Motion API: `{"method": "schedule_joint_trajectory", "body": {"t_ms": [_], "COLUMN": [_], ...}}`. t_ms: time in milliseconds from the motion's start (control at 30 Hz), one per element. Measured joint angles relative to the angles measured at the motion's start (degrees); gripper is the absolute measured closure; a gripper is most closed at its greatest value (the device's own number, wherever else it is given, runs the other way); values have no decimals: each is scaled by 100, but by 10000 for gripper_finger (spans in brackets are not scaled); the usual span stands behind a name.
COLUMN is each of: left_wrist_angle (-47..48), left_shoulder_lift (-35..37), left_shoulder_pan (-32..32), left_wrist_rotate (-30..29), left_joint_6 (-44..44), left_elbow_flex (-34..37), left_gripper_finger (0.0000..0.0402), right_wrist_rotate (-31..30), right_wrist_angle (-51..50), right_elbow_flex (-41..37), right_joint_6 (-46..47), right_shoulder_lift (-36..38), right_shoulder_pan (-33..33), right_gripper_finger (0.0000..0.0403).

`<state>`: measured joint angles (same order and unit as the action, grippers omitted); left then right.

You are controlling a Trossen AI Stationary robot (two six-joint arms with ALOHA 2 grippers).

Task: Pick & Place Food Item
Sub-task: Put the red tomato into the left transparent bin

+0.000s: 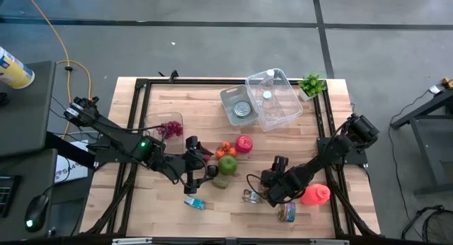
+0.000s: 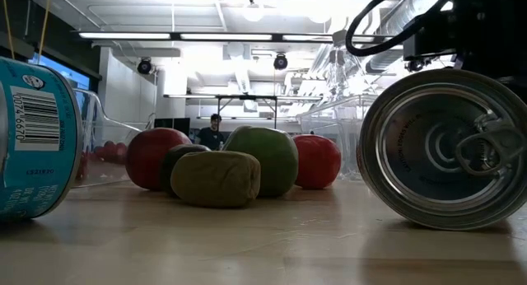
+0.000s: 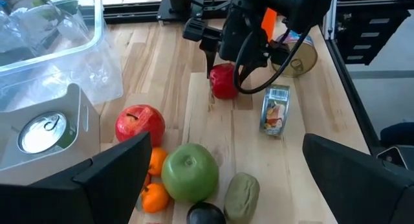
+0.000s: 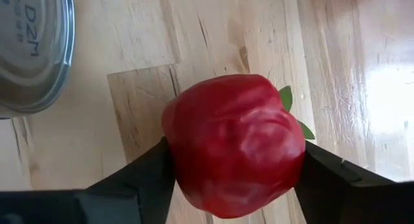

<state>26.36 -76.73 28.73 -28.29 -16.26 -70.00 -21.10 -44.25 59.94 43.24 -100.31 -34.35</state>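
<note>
A red toy fruit with small green leaves (image 4: 233,162) lies on the wooden table (image 4: 194,49), between the fingers of my right gripper (image 1: 272,190). It also shows under that gripper in the left wrist view (image 3: 224,80). My left gripper (image 3: 226,146) hangs open above a cluster of food: a green apple (image 3: 189,171), a red apple (image 3: 140,123), small oranges (image 3: 155,162) and a green-brown kiwi (image 3: 241,195). In the high view the left gripper (image 1: 200,171) is left of that cluster, and the right arm hides the red fruit. My right gripper pinches the red fruit between its two fingers (image 4: 139,175), one on each of two opposite sides (image 4: 176,160). The fingers come steeply from above. The fruit lies with its underside on the table.
A silver can (image 1: 249,196) lies on its side close to the right gripper. Nearby are a small labelled tin (image 1: 287,212), a red-orange bottle (image 1: 316,194) and a blue can (image 1: 195,202). At the far side stand a clear tub (image 1: 276,96), a grey tray (image 1: 228,96) holding a can, and grapes (image 1: 171,127).
</note>
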Motion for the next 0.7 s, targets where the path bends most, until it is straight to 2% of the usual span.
{"method": "schedule_joint_trajectory", "body": {"t_ms": [267,500,600,700], "left_wrist_angle": [37,-243,-532,-861], "left_shoulder_lift": [-89,-682,-1026,-1365], "left_shoulder_pan": [4,35,33,33], "left_wrist_rotate": [8,-32,-33,-45], "left_joint_6": [506,1529,1992,2754], "left_elbow_flex": [2,4,4,9], "left_gripper_finger": [11,11,11,11], "right_wrist_rotate": [-89,-978,-1389,-1524], "right_wrist_angle": [-122,-496,-329,128], "right_elbow_flex": [141,684,911,999], "right_joint_6": [203,153,-2,-276], "right_shoulder_lift": [181,524,613,643], "right_shoulder_pan": [-45,-160,-184,-214], "right_gripper_finger": [172,175,175,175]}}
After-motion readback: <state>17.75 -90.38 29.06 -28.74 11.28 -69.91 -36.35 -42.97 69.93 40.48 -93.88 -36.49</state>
